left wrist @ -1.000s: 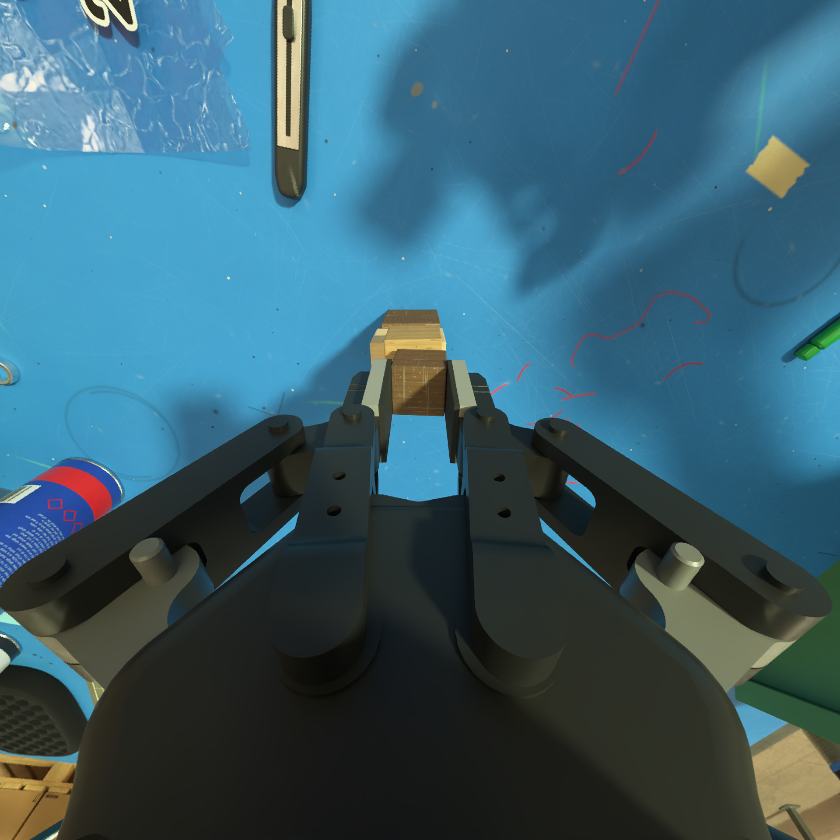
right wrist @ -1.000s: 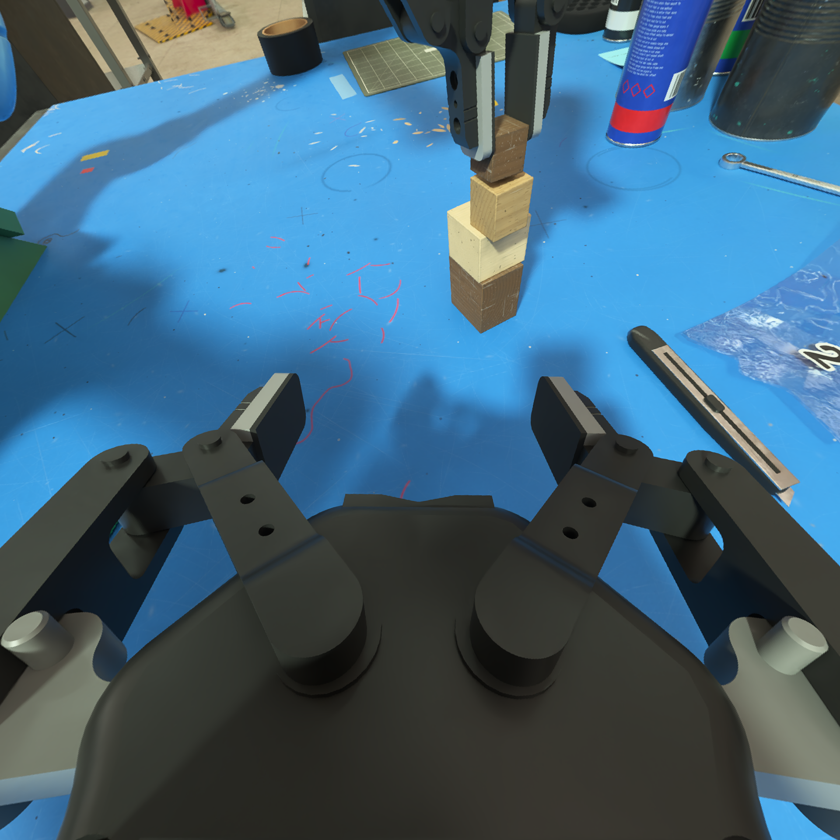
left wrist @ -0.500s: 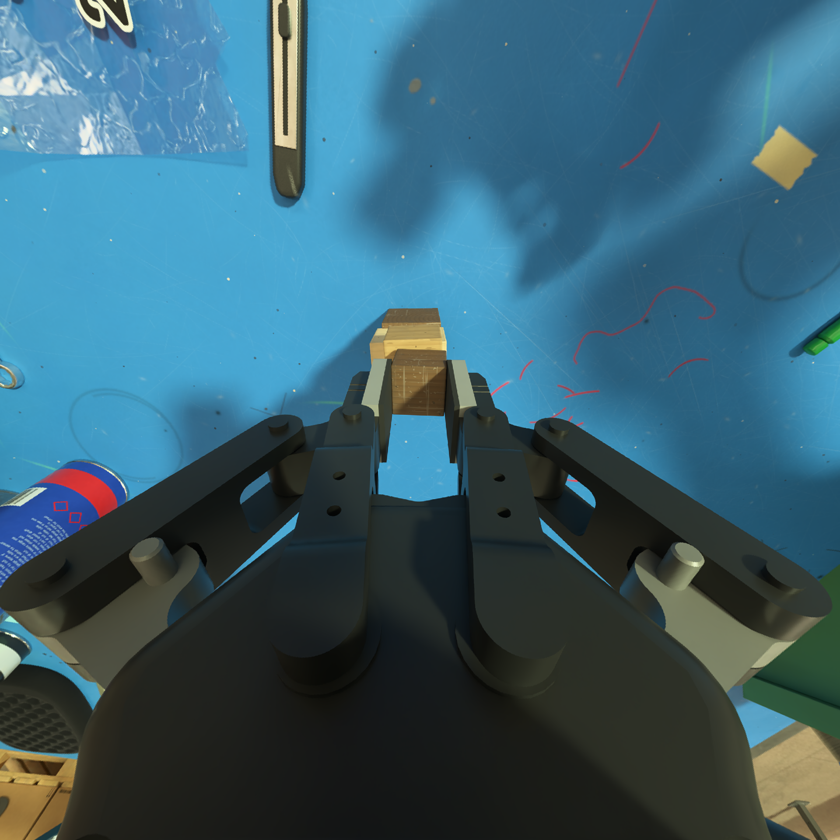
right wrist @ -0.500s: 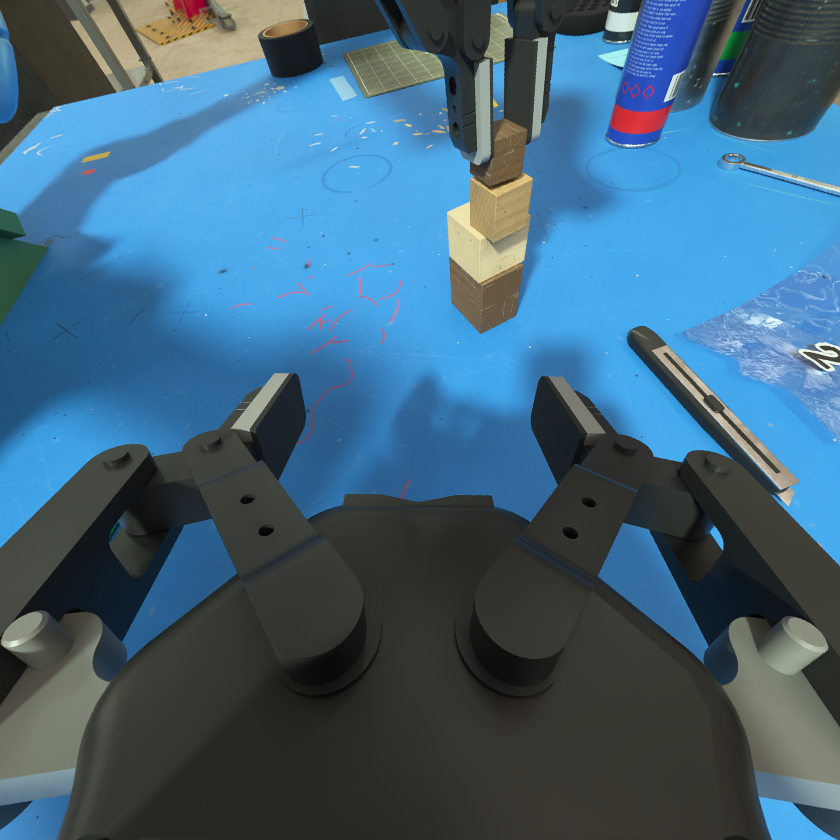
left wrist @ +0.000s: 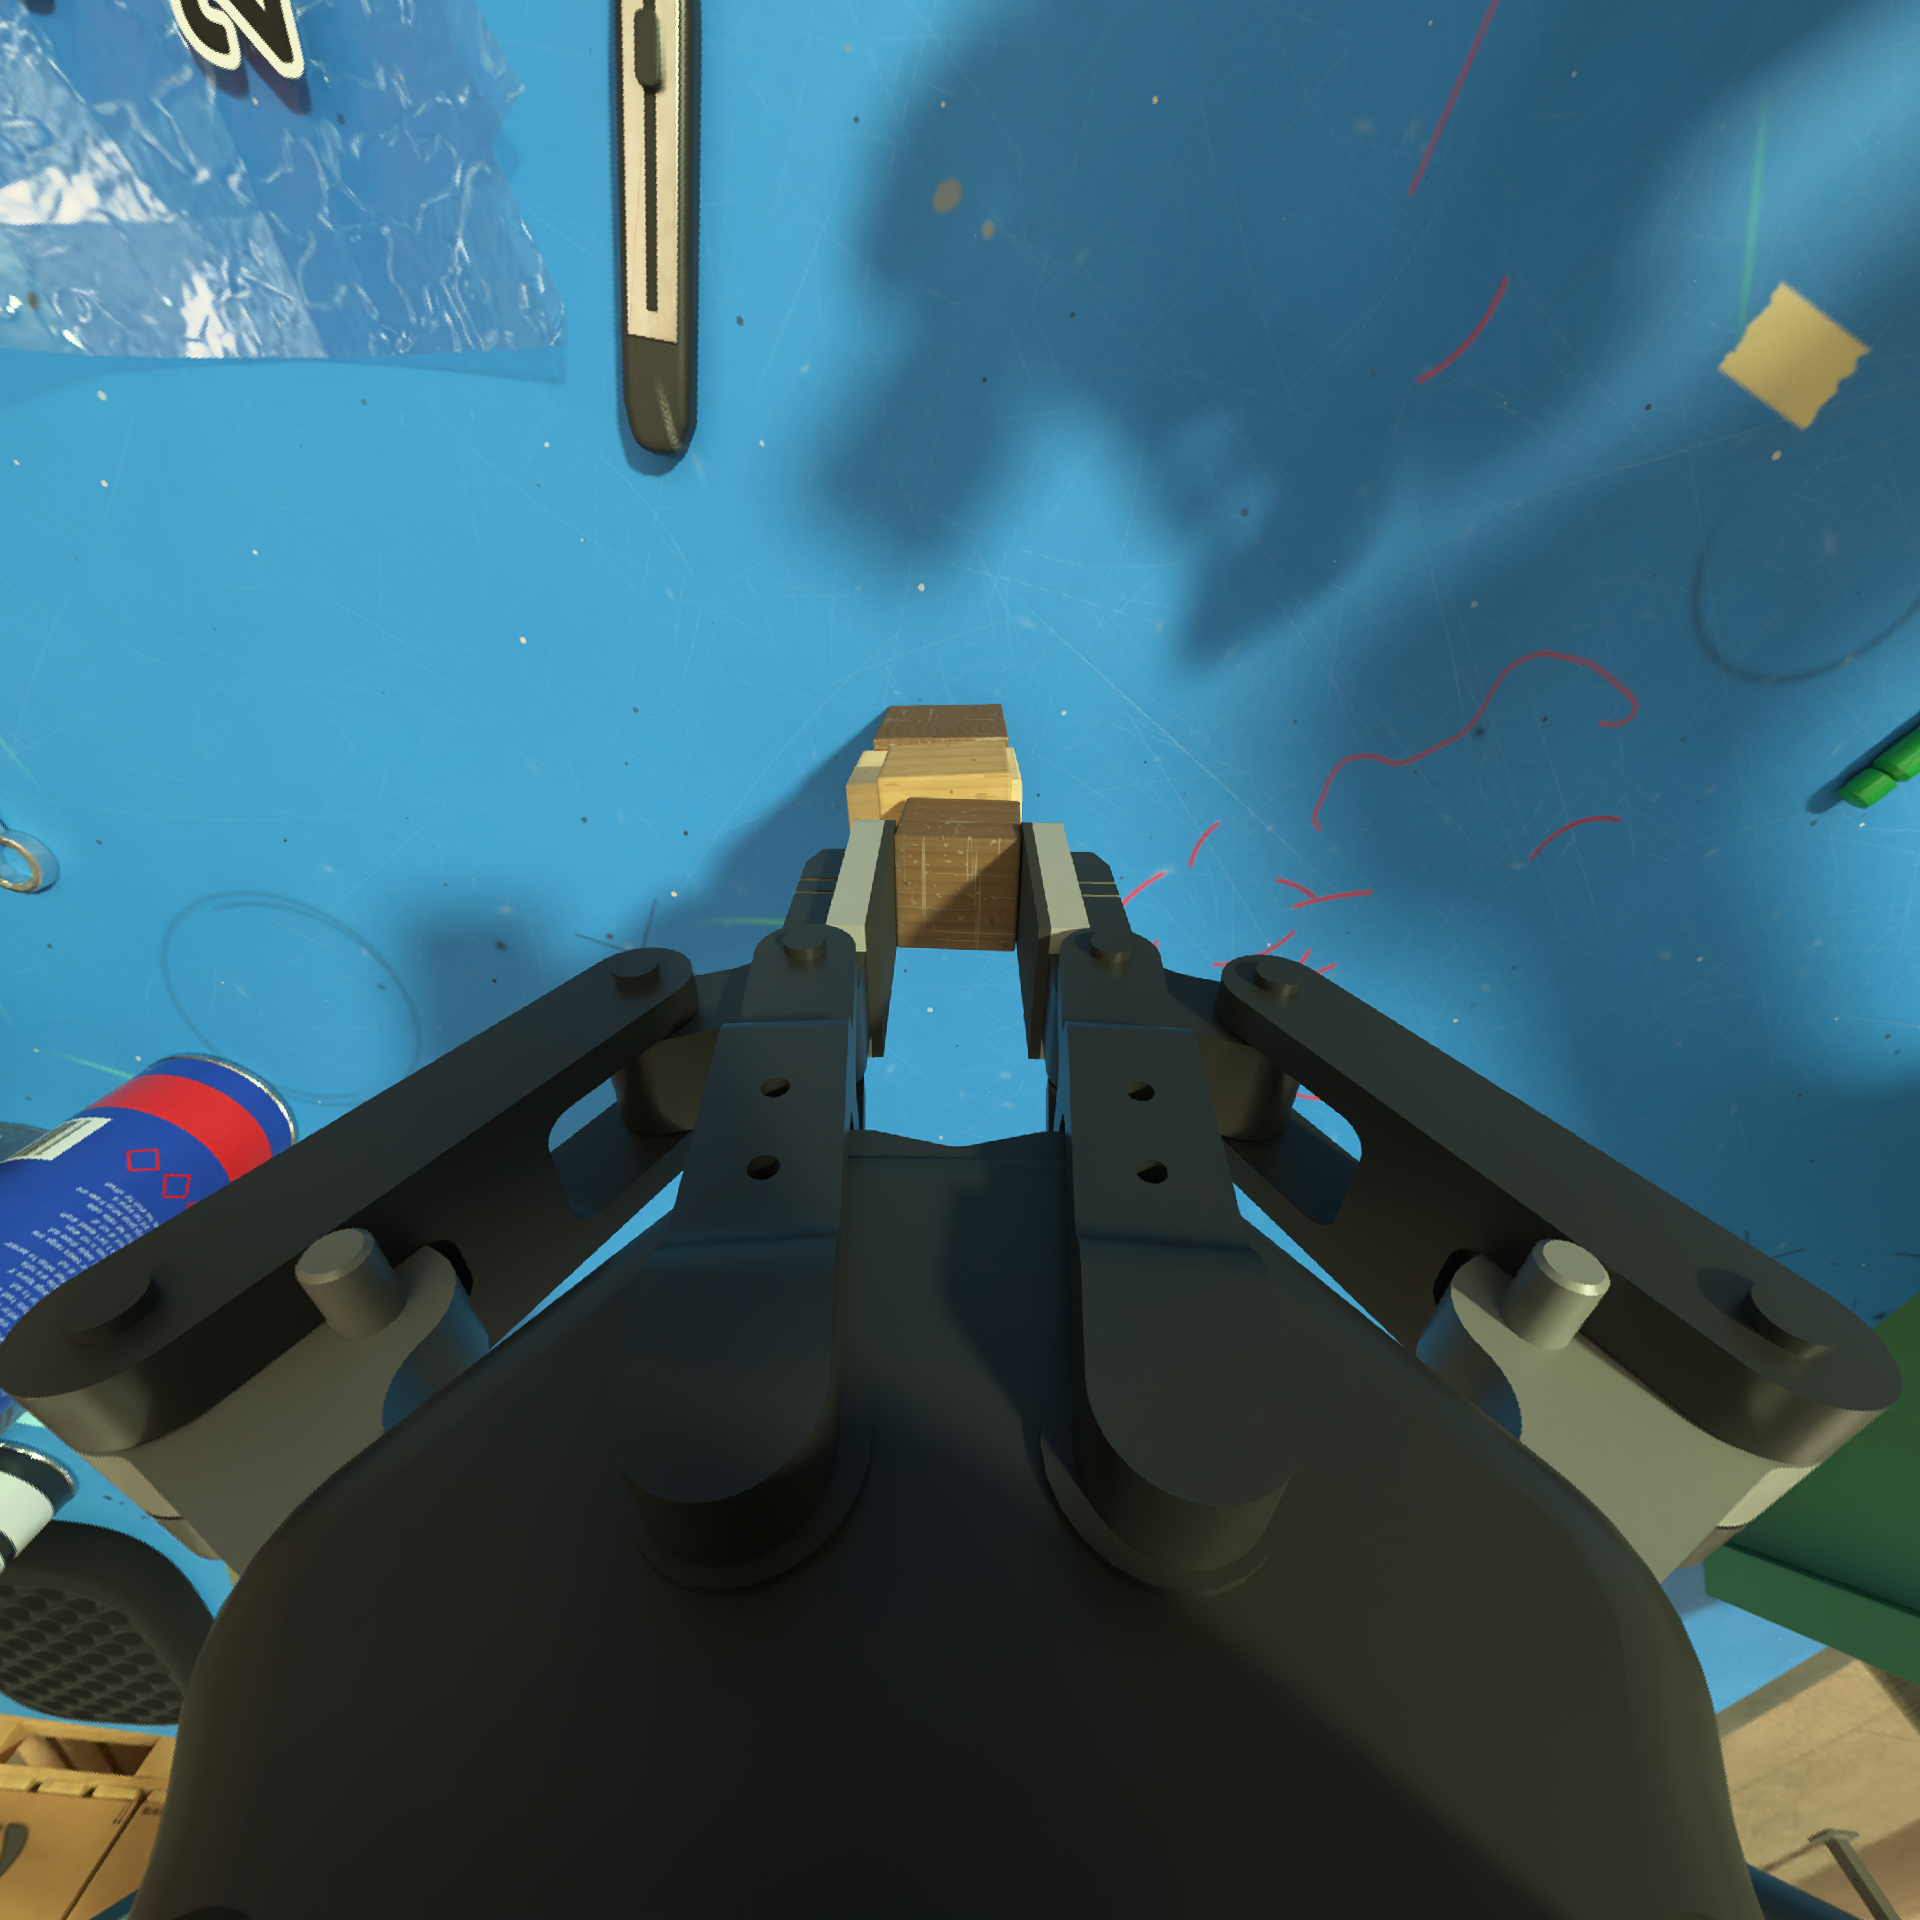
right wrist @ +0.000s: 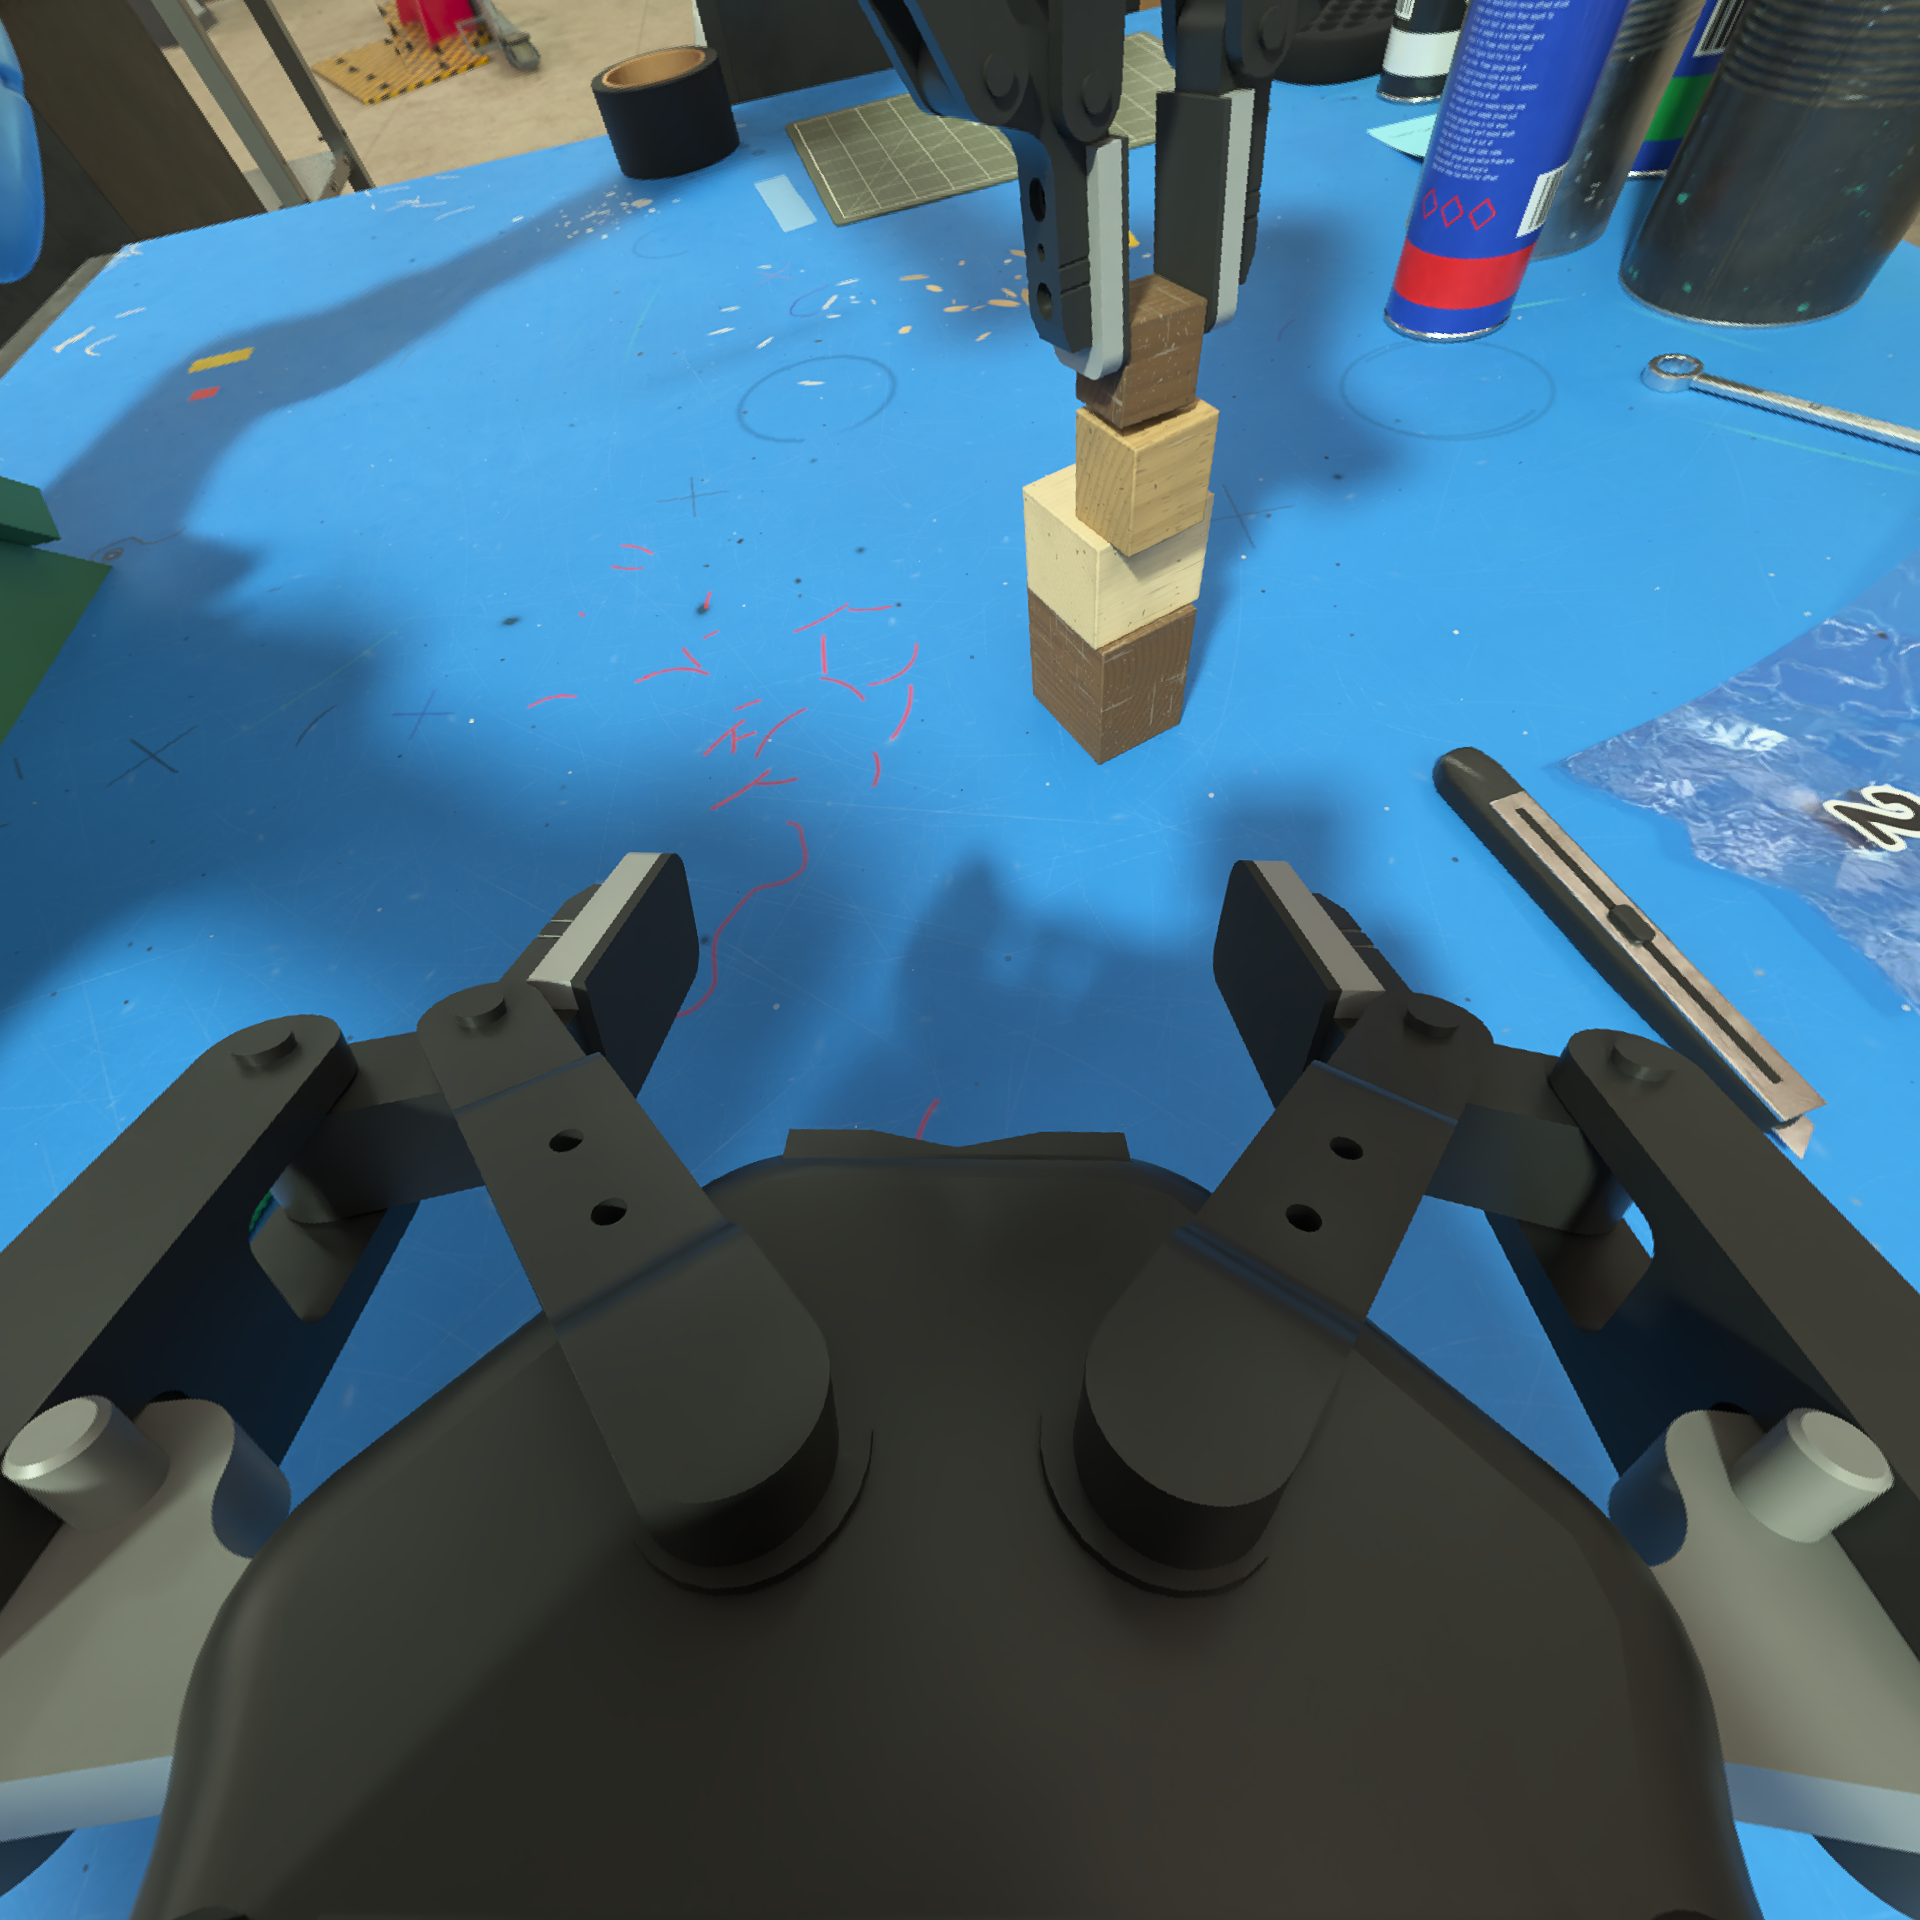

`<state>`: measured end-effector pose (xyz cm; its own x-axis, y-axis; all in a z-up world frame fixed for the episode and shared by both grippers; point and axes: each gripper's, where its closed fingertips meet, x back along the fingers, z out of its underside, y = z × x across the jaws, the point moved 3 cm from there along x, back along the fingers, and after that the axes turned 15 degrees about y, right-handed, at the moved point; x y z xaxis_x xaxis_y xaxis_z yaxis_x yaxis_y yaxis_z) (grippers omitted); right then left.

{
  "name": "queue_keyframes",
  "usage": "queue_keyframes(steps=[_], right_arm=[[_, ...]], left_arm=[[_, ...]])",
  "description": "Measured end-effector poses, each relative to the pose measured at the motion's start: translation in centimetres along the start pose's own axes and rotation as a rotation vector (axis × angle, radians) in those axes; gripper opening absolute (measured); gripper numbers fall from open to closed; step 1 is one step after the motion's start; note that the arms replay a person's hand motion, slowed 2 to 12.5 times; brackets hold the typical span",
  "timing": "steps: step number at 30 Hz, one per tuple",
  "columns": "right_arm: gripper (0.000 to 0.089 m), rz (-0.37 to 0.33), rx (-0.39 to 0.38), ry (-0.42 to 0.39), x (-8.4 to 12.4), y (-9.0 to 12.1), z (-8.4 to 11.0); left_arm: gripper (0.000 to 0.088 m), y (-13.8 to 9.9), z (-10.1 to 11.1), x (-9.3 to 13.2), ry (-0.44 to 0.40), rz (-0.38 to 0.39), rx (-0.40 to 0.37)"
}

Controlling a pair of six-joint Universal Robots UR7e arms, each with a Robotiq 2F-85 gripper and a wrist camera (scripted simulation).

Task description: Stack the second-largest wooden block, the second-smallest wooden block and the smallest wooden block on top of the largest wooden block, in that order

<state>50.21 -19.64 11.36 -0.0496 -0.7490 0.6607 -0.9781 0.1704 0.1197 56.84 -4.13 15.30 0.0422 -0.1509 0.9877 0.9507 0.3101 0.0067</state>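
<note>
A stack of wooden blocks stands on the blue table. The largest dark brown block (right wrist: 1107, 686) is at the bottom, with a pale cream block (right wrist: 1101, 582) on it and a tan block (right wrist: 1143, 478) above that, turned a little. My left gripper (right wrist: 1153, 332) comes straight down and is shut on the smallest dark brown block (right wrist: 1148, 353), which rests on the tan block. The left wrist view shows the held block (left wrist: 956, 873) between the pads (left wrist: 864, 883), with the stack (left wrist: 940, 725) below. My right gripper (right wrist: 951, 904) is open and empty, low and in front of the stack.
A utility knife (right wrist: 1621, 925) and a clear plastic bag (right wrist: 1787, 790) lie right of the stack. A blue spray can (right wrist: 1486, 166), dark cans (right wrist: 1787, 156) and a wrench (right wrist: 1766, 400) are at the back right. A tape roll (right wrist: 665, 114) and a cutting mat (right wrist: 904, 156) are behind. A green box (right wrist: 31, 613) is at the left.
My left gripper has come down a little with the smallest block, which now sits on the tan block. The right gripper has not moved.
</note>
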Motion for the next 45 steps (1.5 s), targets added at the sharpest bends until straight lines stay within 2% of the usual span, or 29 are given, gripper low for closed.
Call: queue_keyframes(steps=[45], right_arm=[[0.0854, -0.001, 0.0, 0.0, 0.03, 0.03, 0.02]], left_arm=[[0.0208, -0.01, -0.03, -0.1, 0.002, 0.003, -0.015]])
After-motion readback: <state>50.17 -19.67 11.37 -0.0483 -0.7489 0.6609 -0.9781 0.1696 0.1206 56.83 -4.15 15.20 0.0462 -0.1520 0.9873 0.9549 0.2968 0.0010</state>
